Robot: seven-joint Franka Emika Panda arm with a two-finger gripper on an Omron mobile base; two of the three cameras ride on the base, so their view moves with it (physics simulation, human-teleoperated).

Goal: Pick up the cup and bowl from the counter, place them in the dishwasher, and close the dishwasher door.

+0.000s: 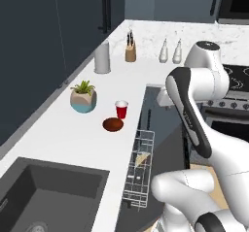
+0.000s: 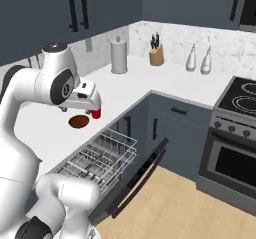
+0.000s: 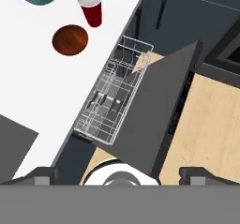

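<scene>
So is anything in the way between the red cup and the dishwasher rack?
Nothing visible. The cup stands on the counter near the edge, the bowl beside it, and the rack is pulled out, its door open.

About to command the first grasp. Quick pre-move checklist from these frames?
1. Fingers open, nothing between them: ok.
2. Cup upright on the counter, free to grasp: ok.
3. Bowl beside the cup, apart from it, open side up: ok.
4. Dishwasher door down and rack pulled out: ok.
5. Rack has room for cup and bowl: ok, no dishes show in it.
6. Plant pot stands off to the cup's side, apart from it: ok; whether the hand clears it on approach: cannot tell.
</scene>
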